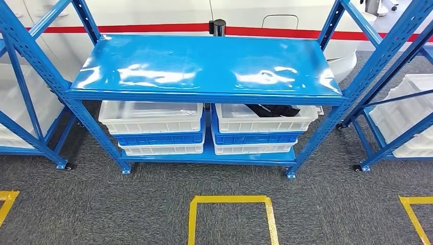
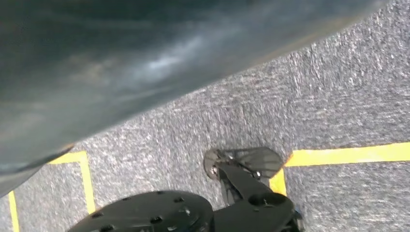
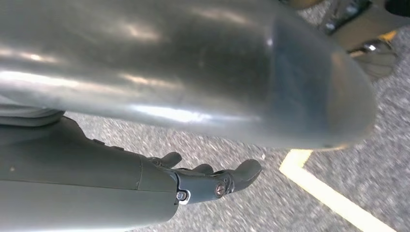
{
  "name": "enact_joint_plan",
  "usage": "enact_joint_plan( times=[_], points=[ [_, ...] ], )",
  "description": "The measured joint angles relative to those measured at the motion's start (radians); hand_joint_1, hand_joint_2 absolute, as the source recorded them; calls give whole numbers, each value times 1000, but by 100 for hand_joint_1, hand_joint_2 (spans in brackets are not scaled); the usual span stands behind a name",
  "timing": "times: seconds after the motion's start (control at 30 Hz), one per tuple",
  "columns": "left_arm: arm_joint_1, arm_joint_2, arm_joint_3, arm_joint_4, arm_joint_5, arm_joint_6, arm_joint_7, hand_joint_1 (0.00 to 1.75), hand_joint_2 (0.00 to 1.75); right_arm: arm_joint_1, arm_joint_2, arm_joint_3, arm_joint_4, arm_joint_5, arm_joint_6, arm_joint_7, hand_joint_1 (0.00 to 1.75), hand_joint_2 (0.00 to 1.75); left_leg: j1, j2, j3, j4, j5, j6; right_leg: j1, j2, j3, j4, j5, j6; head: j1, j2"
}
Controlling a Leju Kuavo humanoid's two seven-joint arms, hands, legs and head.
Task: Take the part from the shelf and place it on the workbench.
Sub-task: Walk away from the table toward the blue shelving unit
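A black part lies in the upper white bin on the right side of the blue rack's lower shelf; the rack's top shelf covers part of it. My right hand hangs beside my body above the carpet, with its thumb and dark fingers stretched out and nothing in them. A blurred dark grey mass close to the lens in the left wrist view looks like part of my body, though which part can't be told; the fingers of my left hand cannot be made out.
White and blue bins are stacked on the left of the lower shelf. More blue racks with white bins stand at the left and right. Yellow tape squares mark the grey carpet before the rack.
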Motion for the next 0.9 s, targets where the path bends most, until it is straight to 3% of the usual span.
enact_joint_plan(
  times=[0.03,0.1,0.17,0.2,0.23,0.3,0.33,0.4,0.47,0.53,0.57,0.63,0.67,0.7,0.73,0.77,0.83,0.9],
  points=[
    [0,0,0,0,0,0,-1,0,0,1,0,0,0,0,0,0,0,0,0,11,3,-3,3,9,1,-25,-15,25,-13,0,3,0],
    [1,0,0,0,0,1,-3,0,0,-3,1,0,0,1,0,-1,0,0,-3,39,4,-7,5,20,4,-81,-72,136,-63,-8,11,0],
    [3,0,0,-1,-1,4,-4,0,0,-6,2,0,0,1,0,-2,0,0,-7,68,2,-6,3,24,5,-99,-135,255,-105,-9,15,0],
    [3,0,0,-1,-2,6,-4,0,0,-5,2,0,0,1,0,-1,0,0,-8,81,2,-6,2,24,5,-102,-148,279,-109,-4,15,0],
    [2,0,0,-1,-2,9,-4,0,0,-4,2,0,0,1,0,-1,0,0,-8,93,3,-6,0,24,5,-106,-138,259,-96,3,16,0],
    [2,0,0,-1,-3,13,-4,0,0,-3,1,0,0,1,0,-1,0,0,-8,115,8,-6,-5,19,5,-140,-70,131,-50,18,18,0],
    [2,0,0,-1,-3,14,-4,0,0,-5,1,0,0,2,0,-1,0,0,-11,126,11,-6,-10,13,6,-165,-32,64,-29,20,19,0],
    [2,0,0,-1,-3,16,-4,0,0,-9,2,0,0,2,0,-1,0,0,-17,145,20,-7,-18,1,11,-192,3,5,-9,8,17,0],
    [0,0,0,-1,-3,19,-6,0,0,-9,2,0,0,2,0,-1,0,0,-17,162,32,-13,-23,-10,13,-171,4,3,-3,-8,14,0],
    [-2,-1,0,-1,-2,22,-16,0,0,-7,1,0,0,2,0,-1,0,0,-11,139,31,7,-42,-20,5,-147,7,-3,0,-21,10,0],
    [-2,-1,0,-1,-2,24,-22,0,0,-8,1,0,0,2,0,-1,0,0,-8,115,15,45,-65,-23,0,-136,10,-5,1,-28,7,0],
    [-1,-1,0,-1,-1,27,-31,0,0,-8,2,0,0,3,0,-1,0,0,-5,69,-47,171,-126,-25,1,-113,12,-5,0,-38,2,0],
    [0,-1,0,-1,0,28,-35,0,0,-9,3,0,0,3,0,-2,0,0,-5,60,-80,230,-146,-26,2,-99,13,-5,-1,-41,2,0],
    [1,-1,0,-1,1,28,-38,0,0,-9,4,0,0,3,0,-2,0,0,-5,55,-101,261,-147,-26,4,-83,15,-5,-1,-41,2,0],
    [1,-2,0,-1,4,28,-42,0,0,-8,4,0,0,3,0,-2,0,0,-5,52,-105,256,-127,-26,5,-68,17,-5,-1,-41,2,0],
    [1,-2,0,-1,6,28,-48,0,0,-7,4,0,0,3,0,-2,0,0,-4,47,-90,211,-89,-24,4,-52,20,-5,-2,-40,2,0],
    [1,-2,1,-1,8,28,-61,0,0,-7,4,0,0,3,0,-2,0,0,2,2,-38,80,-16,-22,6,-24,22,-2,-3,-37,1,0],
    [1,-2,1,-1,9,27,-70,0,0,-8,5,0,0,3,0,-2,0,0,2,-32,-12,8,9,-18,8,-2,18,-2,-2,-29,0,0]
  ],
)
